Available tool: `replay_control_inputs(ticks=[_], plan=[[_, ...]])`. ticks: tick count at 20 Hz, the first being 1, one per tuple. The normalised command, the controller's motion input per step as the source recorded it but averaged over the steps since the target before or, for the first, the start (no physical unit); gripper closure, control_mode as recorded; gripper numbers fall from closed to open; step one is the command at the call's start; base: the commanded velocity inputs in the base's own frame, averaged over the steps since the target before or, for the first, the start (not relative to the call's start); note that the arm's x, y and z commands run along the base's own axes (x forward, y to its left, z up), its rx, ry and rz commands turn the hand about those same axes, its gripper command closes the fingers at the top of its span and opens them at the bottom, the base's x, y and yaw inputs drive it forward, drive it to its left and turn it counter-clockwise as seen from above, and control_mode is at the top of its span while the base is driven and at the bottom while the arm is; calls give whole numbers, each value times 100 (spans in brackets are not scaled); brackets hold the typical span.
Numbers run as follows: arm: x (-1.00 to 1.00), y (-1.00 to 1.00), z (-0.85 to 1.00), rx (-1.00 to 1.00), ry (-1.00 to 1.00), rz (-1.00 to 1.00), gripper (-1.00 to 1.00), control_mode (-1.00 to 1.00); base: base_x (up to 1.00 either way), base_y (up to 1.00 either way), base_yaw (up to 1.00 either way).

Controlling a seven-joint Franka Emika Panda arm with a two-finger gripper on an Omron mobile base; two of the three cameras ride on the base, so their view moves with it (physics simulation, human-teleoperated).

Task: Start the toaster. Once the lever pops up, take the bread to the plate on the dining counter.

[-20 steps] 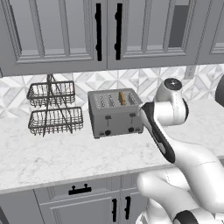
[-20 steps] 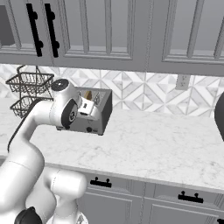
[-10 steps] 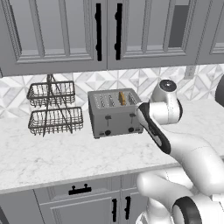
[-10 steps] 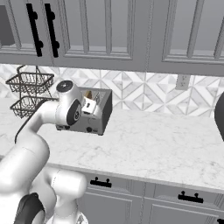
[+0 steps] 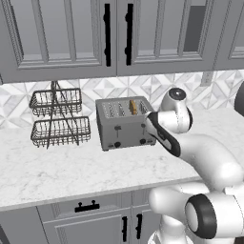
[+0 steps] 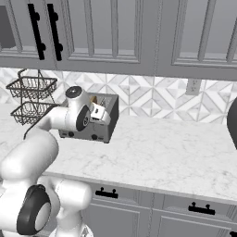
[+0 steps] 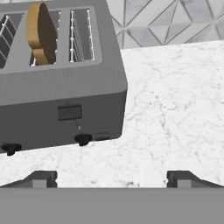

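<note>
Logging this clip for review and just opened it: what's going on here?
A white robot arm is working at a grey four-slot toaster on a marble kitchen counter. A slice of bread stands up out of one slot. The hand is open and holds nothing, hovering low in front of the toaster's right end, near its lever and knob. A two-tier wire basket stands to the toaster's left.

Both base views flank the toaster [image 5: 125,123]; hand view looks close down
</note>
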Motion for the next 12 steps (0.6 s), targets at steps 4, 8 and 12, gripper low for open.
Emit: replay_control_inputs(ticks=[4,8,12], plan=[[38,0,-13,0,0,0,-100,-100,0,0,0],[37,7,-16,0,0,0,-100,-100,0,0,0],[38,9,-16,0,0,0,-100,-100,0,0,0]])
